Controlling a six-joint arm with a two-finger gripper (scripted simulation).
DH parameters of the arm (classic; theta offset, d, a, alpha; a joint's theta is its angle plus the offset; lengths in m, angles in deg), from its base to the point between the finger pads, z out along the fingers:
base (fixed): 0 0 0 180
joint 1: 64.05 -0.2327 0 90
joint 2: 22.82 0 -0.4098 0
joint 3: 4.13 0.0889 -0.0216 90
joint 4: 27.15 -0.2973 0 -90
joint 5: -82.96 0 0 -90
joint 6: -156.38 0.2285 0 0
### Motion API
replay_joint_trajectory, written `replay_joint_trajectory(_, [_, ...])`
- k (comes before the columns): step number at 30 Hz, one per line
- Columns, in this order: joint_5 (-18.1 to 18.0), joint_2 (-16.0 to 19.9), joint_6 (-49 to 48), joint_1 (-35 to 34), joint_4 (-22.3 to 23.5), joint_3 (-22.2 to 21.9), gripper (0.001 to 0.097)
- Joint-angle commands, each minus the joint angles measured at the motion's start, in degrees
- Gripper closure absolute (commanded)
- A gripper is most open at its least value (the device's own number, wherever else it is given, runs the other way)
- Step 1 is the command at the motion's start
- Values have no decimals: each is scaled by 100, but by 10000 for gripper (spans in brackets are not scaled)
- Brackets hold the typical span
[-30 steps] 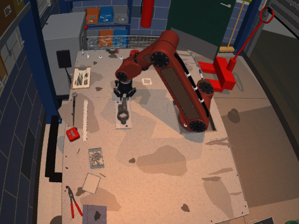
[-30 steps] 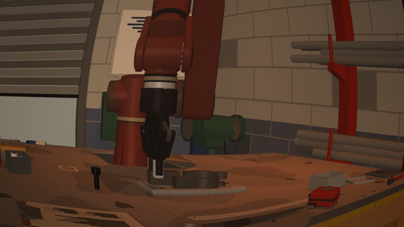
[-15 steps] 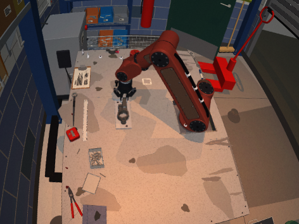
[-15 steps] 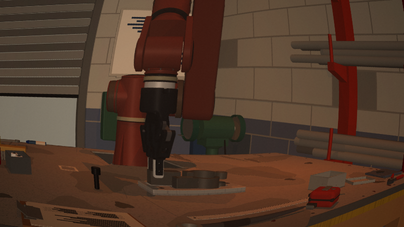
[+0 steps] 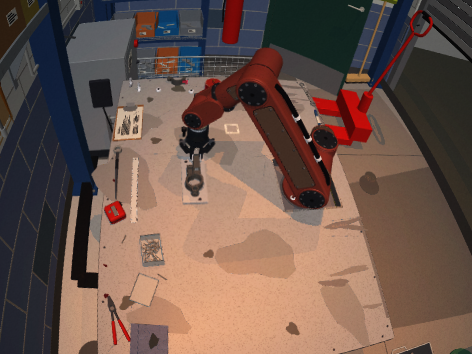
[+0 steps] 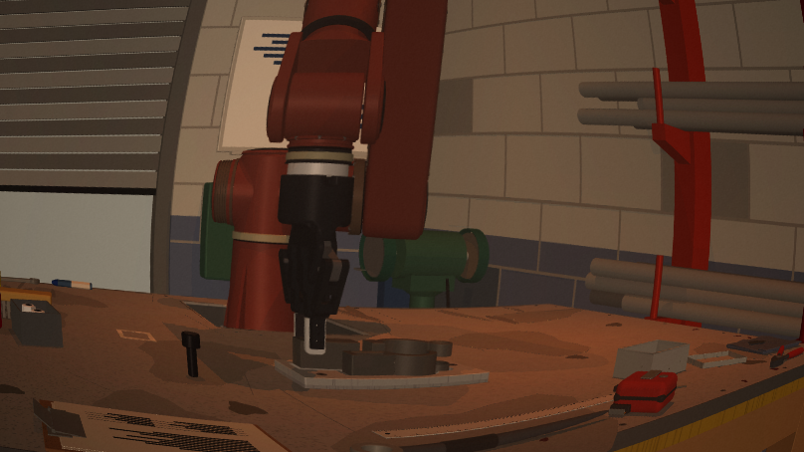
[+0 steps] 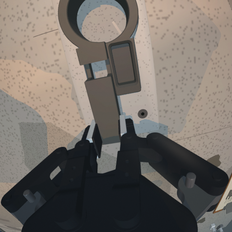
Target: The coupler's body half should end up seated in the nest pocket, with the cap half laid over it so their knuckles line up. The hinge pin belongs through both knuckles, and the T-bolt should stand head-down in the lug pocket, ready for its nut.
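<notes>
The grey-brown coupler half (image 7: 101, 71), a ring with a long flat lug, lies on the pale nest plate (image 5: 194, 182) in the middle of the bench, its ring over the plate's near end and its lug beside a rectangular pocket (image 7: 123, 65). The lug's far end is held in my gripper (image 7: 108, 132), which is closed on it from above. I cannot tell whether one half or both halves lie there. A black T-bolt (image 6: 191, 353) stands upright on the bench, apart from the plate.
My own red arm (image 5: 285, 130) rises right of the plate. A long spanner, a pale ruler, a red tape measure (image 5: 114, 211), a small parts tray (image 5: 151, 249) and red pliers (image 5: 115, 322) lie along the bench's left side. A clipboard (image 5: 128, 122) lies behind them.
</notes>
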Motion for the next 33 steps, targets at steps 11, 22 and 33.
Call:
replay_joint_trajectory(11, [-7,-4,0,0,-1,-8,601])
replay_joint_trajectory(22, [-17,3,0,0,-1,-5,541])
replay_joint_trajectory(33, [-15,2,0,0,-1,-6,541])
